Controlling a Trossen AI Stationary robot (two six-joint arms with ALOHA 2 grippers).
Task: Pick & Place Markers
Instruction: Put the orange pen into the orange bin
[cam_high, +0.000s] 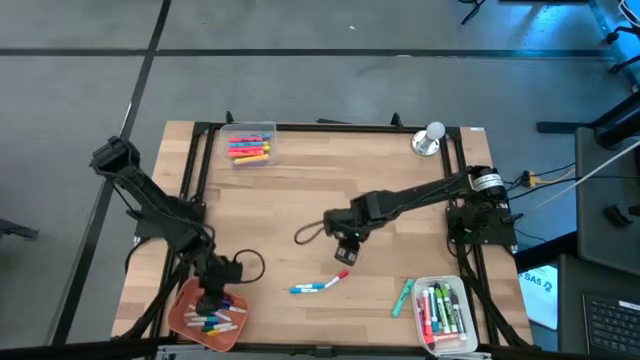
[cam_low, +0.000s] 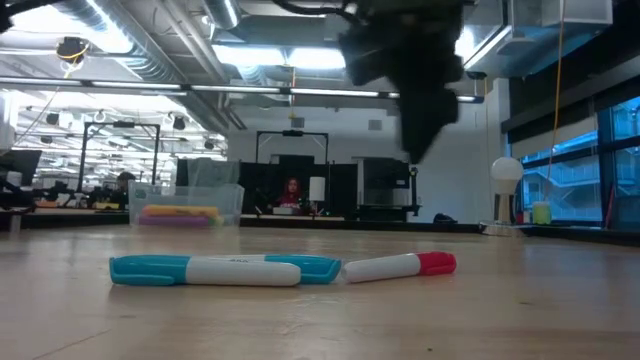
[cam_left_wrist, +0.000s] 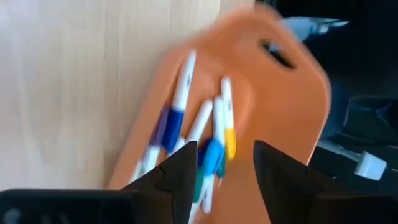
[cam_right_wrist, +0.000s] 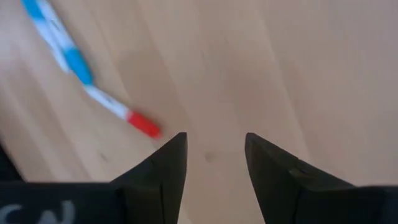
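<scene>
Tabletop: red-capped marker (cam_right_wrist: 118, 112) near right tool (cam_right_wrist: 211, 162) (open).

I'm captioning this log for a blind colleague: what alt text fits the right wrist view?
The right gripper, fingers open and empty, hangs above bare wooden table. Beyond it, off to one side, lie a white marker with a red cap and a blue-and-white marker, end to end.

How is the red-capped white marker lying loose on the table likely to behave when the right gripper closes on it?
The red-capped marker looks like a stiff, slim plastic barrel, so probably light and rigid. Its round body lying flat on the smooth wooden table suggests it may roll if nudged. The right gripper hangs open above it, near its red cap.
</scene>
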